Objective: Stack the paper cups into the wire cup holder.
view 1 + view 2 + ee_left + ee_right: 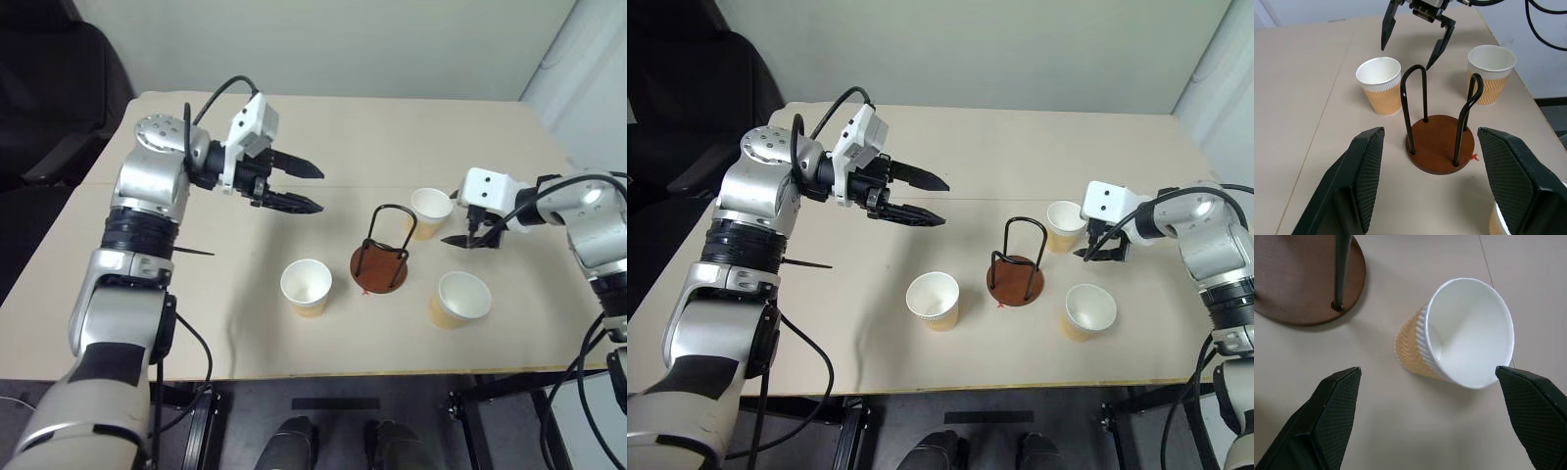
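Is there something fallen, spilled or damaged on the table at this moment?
Nothing stands out. All three paper cups stand upright and look undamaged, set around the wire cup holder, which is also upright and holds no cup. No spill shows on the table.

Left arm is up and bent at the elbow, forearm swung inward, and the left gripper [302,186] points across toward the robot's right with a slight downward tilt, its 2 black fingers [299,166] spread apart with nothing between them. Right arm reaches in from the right side, wrist bent, and the right gripper [1409,47] angles down and inward toward the middle, its 2 fingers [1387,27] splayed wide and empty. The 2 grippers face each other, well apart.
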Available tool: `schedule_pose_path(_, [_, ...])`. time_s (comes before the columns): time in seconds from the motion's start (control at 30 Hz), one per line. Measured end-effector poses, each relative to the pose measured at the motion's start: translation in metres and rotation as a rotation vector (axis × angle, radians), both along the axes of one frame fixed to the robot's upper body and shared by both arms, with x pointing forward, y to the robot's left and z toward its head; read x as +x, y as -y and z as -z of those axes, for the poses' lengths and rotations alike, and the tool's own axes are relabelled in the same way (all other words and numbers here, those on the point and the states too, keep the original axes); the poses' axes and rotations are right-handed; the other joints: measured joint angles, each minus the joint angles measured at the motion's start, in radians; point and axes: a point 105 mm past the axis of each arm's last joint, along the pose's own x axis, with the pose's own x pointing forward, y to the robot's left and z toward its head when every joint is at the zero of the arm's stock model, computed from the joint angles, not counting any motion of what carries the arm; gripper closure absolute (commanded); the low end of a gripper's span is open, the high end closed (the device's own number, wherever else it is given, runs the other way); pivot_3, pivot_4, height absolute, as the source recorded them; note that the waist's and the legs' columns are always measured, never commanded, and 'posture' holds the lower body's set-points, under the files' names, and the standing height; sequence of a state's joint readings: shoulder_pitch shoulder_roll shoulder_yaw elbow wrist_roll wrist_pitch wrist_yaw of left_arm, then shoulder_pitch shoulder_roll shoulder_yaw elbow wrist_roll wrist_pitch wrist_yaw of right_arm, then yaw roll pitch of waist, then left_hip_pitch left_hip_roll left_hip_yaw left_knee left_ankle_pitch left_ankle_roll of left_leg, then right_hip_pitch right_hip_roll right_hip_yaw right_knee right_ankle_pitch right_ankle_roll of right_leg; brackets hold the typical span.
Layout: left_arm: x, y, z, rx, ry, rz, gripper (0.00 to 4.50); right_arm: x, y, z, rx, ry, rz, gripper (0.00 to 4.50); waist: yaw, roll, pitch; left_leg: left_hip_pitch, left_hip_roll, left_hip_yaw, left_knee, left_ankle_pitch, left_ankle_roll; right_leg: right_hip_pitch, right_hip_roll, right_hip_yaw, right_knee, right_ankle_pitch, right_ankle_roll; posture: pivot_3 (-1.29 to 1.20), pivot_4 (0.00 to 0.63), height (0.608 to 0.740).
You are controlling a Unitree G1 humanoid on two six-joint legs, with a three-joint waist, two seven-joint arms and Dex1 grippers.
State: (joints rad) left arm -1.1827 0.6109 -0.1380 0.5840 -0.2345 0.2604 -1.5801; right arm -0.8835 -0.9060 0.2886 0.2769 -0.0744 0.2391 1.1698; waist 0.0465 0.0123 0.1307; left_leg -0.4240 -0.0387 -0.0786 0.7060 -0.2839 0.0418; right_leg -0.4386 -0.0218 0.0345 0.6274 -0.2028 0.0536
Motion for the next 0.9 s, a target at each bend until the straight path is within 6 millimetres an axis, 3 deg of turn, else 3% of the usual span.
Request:
schedule_pose_path(0.53, [-0.003, 0.002, 0.001, 0.007, 0.002, 0.010, 1.24, 0.007, -0.011, 0.009, 0.006, -0.028, -0.023, 0.00, 0.000, 0.000, 0.000, 0.000, 0.000, 0.000, -0.004, 0.000, 0.000, 0.000, 0.000, 0.000, -0.001, 0.000, 0.000, 0.00, 0.150, 0.740])
schedule_pose_path(0.63, [-0.003, 0.004, 0.002, 0.006, -0.004, 0.012, 1.21, 0.006, -0.011, 0.010, 0.008, -0.040, -0.022, 0.60, 0.001, 0.000, 0.000, -0.001, 0.000, 0.000, -0.004, 0.000, 0.000, 0.000, 0.000, 0.000, -0.001, 0.000, 0.000, 0.00, 0.150, 0.740])
schedule_pose_path(0.9, [-0.003, 0.008, 0.005, 0.014, -0.011, 0.025, 1.21, 0.001, -0.015, 0.014, 0.009, -0.062, -0.023, 3.52, 0.000, 0.000, 0.000, -0.001, 0.000, 0.000, -0.005, 0.000, 0.000, 0.000, 0.000, 0.000, -0.001, 0.000, 0.000, 0.00, 0.150, 0.740])
